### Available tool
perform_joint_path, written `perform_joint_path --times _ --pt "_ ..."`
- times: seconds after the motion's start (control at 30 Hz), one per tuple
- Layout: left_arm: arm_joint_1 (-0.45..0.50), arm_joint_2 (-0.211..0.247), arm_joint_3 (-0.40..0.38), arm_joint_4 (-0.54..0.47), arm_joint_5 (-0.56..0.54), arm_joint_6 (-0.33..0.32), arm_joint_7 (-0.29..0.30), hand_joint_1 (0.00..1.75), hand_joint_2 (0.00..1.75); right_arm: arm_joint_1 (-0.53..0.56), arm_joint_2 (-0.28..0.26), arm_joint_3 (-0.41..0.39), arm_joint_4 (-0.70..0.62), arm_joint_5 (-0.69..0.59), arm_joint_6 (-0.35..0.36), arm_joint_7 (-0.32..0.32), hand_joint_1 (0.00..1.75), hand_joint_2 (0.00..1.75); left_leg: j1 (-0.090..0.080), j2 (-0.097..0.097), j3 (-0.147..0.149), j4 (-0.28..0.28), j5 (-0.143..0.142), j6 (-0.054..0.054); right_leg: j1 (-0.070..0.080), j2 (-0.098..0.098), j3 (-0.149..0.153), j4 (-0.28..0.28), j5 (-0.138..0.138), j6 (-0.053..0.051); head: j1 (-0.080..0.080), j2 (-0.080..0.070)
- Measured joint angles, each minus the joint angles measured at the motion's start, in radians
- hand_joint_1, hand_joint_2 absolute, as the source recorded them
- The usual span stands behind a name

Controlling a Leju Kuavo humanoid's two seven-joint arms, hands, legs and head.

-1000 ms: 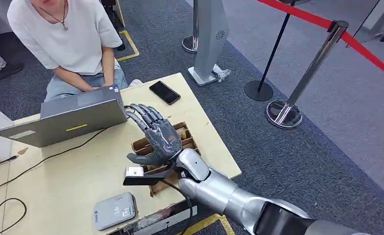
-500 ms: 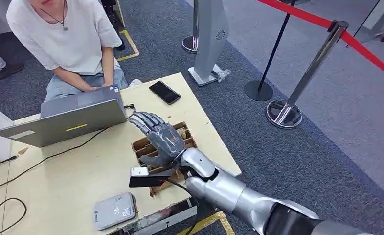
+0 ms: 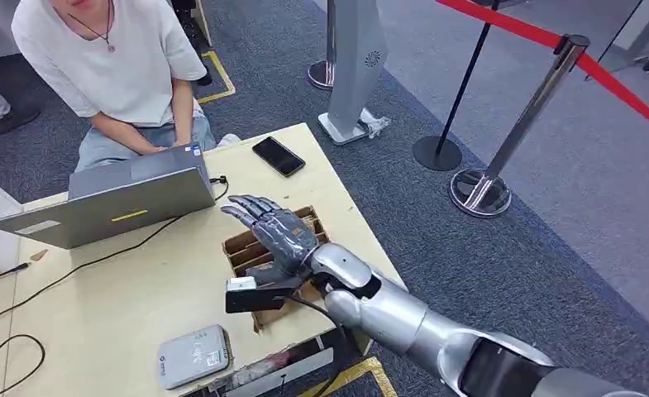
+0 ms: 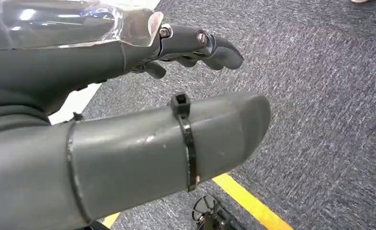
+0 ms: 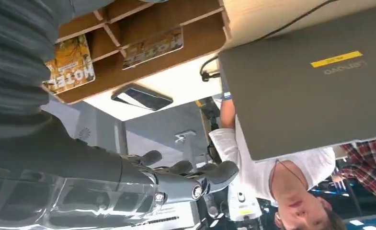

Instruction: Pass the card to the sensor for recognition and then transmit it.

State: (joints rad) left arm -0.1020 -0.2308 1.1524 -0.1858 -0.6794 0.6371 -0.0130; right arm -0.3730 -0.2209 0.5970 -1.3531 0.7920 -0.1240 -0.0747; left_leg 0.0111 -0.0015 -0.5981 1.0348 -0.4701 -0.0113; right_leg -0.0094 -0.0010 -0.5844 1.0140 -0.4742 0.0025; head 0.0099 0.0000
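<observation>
A cardboard box (image 3: 240, 246) with slots sits at the table's right side, and hotel cards (image 5: 71, 65) lie in its compartments. My right hand (image 3: 276, 235) hovers over the box, palm down with fingers spread and straight, holding nothing; the right wrist view shows its fingers (image 5: 190, 173) extended past the table edge. The grey-white card sensor (image 3: 193, 356) lies flat near the table's front edge, left of the box. My left hand (image 4: 104, 62) hangs over the grey carpet, its fingers loosely extended and empty.
A grey laptop (image 3: 106, 203) stands open at the back left with a person (image 3: 114, 66) seated behind it. A black phone (image 3: 278, 155) lies at the far right corner. Cables (image 3: 97, 260) cross the tabletop. Stanchions (image 3: 482, 190) with a red belt stand on the right.
My right hand has slid a little to the right and nearer over the box, its fingers tilting lower. Nothing was taken hold of.
</observation>
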Motion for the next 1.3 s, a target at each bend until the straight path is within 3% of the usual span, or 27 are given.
perform_joint_path --times 0.47,0.93,1.0,1.3 --pt "0.005 0.010 0.000 0.000 -0.031 -0.020 -0.001 0.00 0.00 0.025 -0.065 -0.001 -0.055 0.120 -0.010 0.094 0.00 1.75 0.000 0.000 0.000 0.000 0.000 0.000 0.000 0.000 0.000 0.000 0.000 0.000 0.000 0.000" --pt "0.006 0.010 -0.003 0.000 -0.036 -0.024 -0.002 0.00 0.00 0.038 -0.098 -0.001 -0.080 0.142 0.024 0.111 0.03 1.75 0.000 0.000 0.000 0.000 0.000 0.000 0.000 0.000 0.000 0.000 0.000 0.000 0.000 0.000" --pt "0.005 0.010 -0.003 0.000 -0.037 -0.024 -0.003 0.00 0.00 0.038 -0.102 0.000 -0.080 0.142 0.030 0.111 0.14 1.75 0.000 0.000 0.000 0.000 0.000 0.000 0.000 0.000 0.000 0.000 0.000 0.000 0.000 0.000" --pt "0.005 0.010 -0.005 0.000 -0.037 -0.024 -0.007 0.00 0.00 0.036 -0.113 0.003 -0.079 0.138 0.047 0.105 0.16 1.75 0.000 0.000 0.000 0.000 0.000 0.000 0.000 0.000 0.000 0.000 0.000 0.000 0.000 0.000"
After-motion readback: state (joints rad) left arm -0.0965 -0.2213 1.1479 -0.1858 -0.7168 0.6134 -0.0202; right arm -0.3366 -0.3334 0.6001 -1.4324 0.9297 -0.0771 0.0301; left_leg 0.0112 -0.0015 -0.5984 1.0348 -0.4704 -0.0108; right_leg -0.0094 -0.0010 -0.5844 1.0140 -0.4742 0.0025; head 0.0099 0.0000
